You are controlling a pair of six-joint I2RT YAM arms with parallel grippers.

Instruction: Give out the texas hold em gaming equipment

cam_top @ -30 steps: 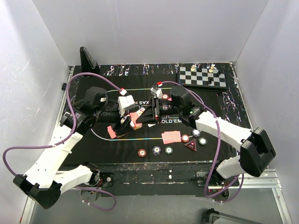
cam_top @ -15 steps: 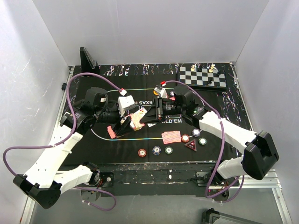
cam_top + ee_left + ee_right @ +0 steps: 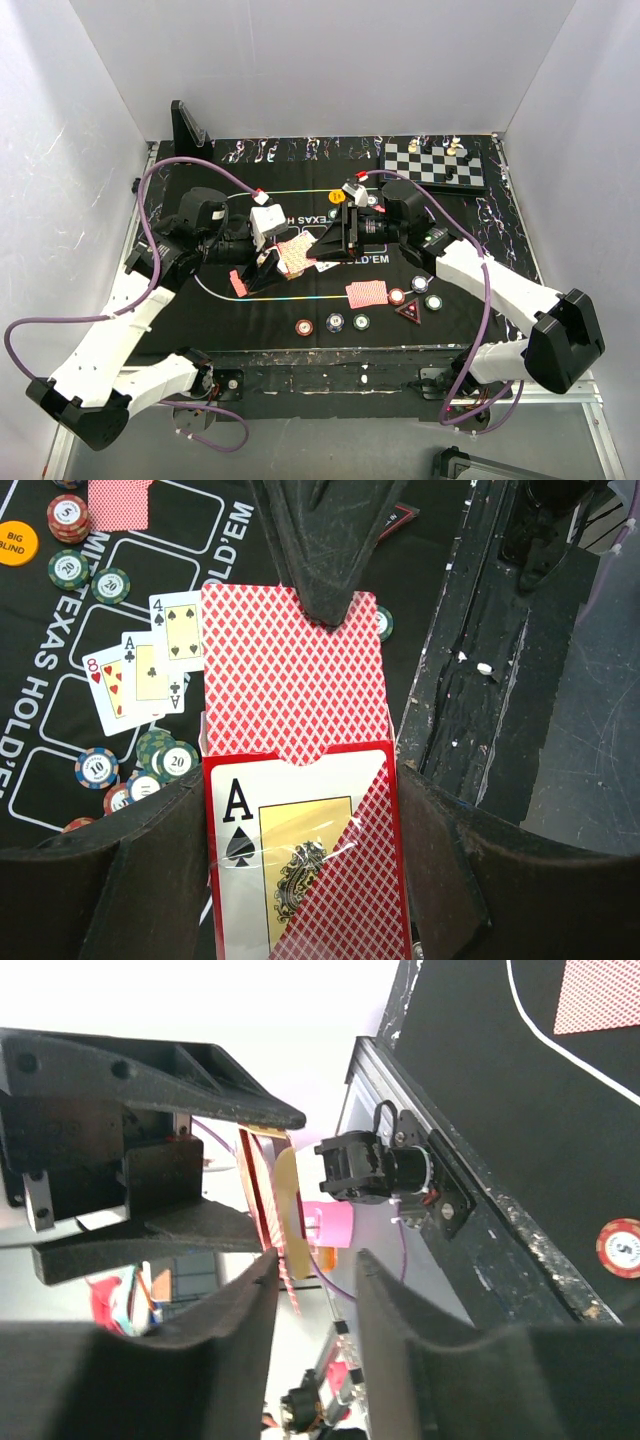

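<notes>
Left wrist view shows you the left gripper [image 3: 300, 820] clamped on a glossy red card box [image 3: 310, 900] printed with an ace of spades. A diamond-patterned red-backed card [image 3: 290, 670] juts out, its top edge between the right gripper's [image 3: 315, 1270] parted jaws. Below lie the black mat [image 3: 60, 680], lettered "TEXAS HOLD'EM", an orange "BIG BLIND" button [image 3: 17, 542], and the scuffed table edge [image 3: 460, 680] to the right.

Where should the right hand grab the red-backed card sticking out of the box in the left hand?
Grip the red-backed playing card by its free end, beyond the notch of the red cardboard box, coming from straight opposite the left hand. It is thin and flat, so one finger on its back, one on its face; the box covers the rest.
</notes>
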